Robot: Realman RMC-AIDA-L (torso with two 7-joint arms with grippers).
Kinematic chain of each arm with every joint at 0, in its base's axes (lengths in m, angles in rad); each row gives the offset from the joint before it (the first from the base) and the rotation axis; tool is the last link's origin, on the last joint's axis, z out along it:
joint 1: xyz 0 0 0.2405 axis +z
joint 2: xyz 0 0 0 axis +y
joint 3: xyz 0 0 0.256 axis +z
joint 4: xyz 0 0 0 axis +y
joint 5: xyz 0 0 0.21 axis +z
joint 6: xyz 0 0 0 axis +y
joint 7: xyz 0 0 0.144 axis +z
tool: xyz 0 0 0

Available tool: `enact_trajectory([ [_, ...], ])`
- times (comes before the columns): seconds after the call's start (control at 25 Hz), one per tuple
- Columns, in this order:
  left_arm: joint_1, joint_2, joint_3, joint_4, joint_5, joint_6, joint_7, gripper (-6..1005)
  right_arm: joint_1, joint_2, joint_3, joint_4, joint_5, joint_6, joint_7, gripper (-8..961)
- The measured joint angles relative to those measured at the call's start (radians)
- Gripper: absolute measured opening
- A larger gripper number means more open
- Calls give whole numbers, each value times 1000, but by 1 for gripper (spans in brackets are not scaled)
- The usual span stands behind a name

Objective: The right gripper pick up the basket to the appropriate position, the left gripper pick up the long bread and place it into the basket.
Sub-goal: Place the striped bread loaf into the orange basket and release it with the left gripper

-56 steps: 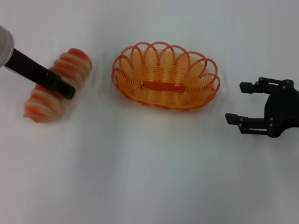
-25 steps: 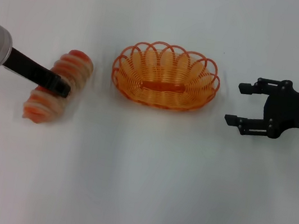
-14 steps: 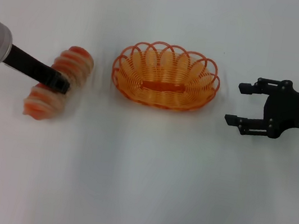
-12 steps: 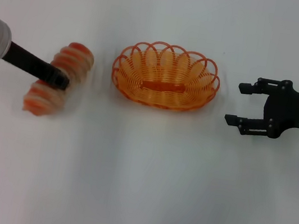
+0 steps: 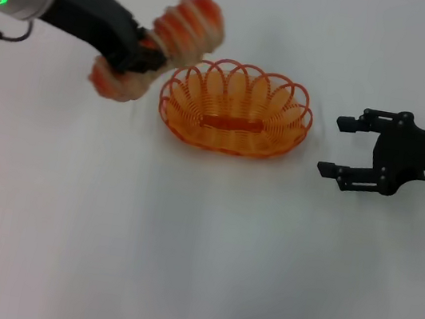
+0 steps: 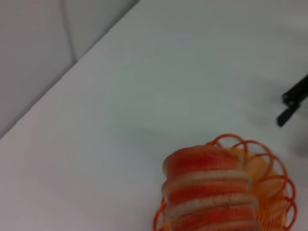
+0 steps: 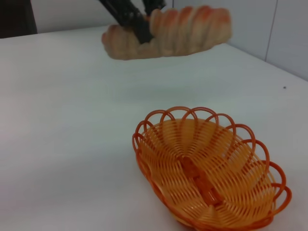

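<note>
Left claw (image 5: pixel 142 58), on its arm angled in from the robot's left, clamps the long bread (image 5: pixel 159 44) midway, aloft beside the basket (image 5: pixel 236 107); right claw (image 5: pixel 341 146) rests spread open over the desk (image 5: pixel 199 246).

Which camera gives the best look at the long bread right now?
The right wrist view: the whole long bread shows, lifted, clamped by the left hand. The head view blurs it; the left wrist view shows one end.

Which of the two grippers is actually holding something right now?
The left gripper, on the silver-white arm: shut on the long bread, lifted beside the basket. The right gripper sits open, empty.
</note>
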Motion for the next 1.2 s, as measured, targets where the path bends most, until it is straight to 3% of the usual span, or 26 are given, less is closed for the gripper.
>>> enact_trajectory([
  [0.2,-78,-4,115,-96,-27,-61,40,269,-1,0,0,0,1,-2,0,826],
  [0.48,-110,-8,297,-278,-40,-303,32,252,0,2,-11,0,4,-6,0,825],
  [0.68,-110,-8,338,-328,-52,-369,34,251,5,2,-13,0,5,-7,9,825],
  [0.96,-71,-8,352,-283,-75,-380,32,228,7,2,-15,0,5,-7,14,824],
  [1.04,-64,-8,350,-271,-86,-378,34,353,7,2,-15,0,5,-7,14,824],
  [1.2,-52,-6,336,-268,-104,-381,39,506,7,2,-15,3,5,-7,14,824],
])
